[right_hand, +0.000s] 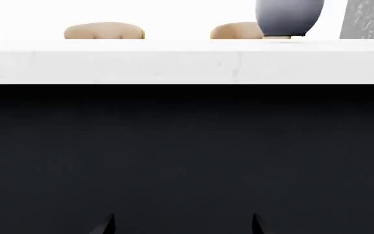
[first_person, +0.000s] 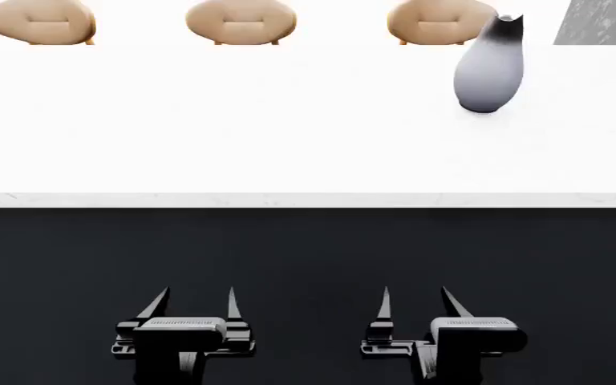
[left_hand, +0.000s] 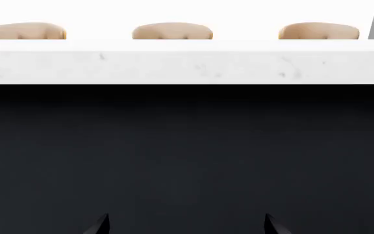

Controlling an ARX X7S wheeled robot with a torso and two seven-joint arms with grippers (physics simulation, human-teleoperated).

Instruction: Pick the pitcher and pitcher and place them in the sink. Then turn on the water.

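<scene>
White stone counter (first_person: 286, 144) across the whole width, dark cabinet front (first_person: 308, 249) dropping below its near edge. Only one jug (first_person: 489, 68) in view: rounded, blue-grey, shading pale toward the top, narrow dark neck, upright on the counter toward its far right. Cannot tell the second jug's place; no basin visible anywhere. Beyond the counter's far edge, three tan stools (first_person: 241, 22) in a row, the rightmost partly hidden behind the jug. Grey speckled panel (first_person: 605, 22) just right of the jug, past the counter's far edge.

Below the counter, in front of the cabinet front, left gripper (first_person: 192, 303) and right gripper (first_person: 414, 301) side by side, both pointing toward the counter, each with fingers spread apart, clamped on nothing. Both well apart from the jug, with the counter's front edge between.
</scene>
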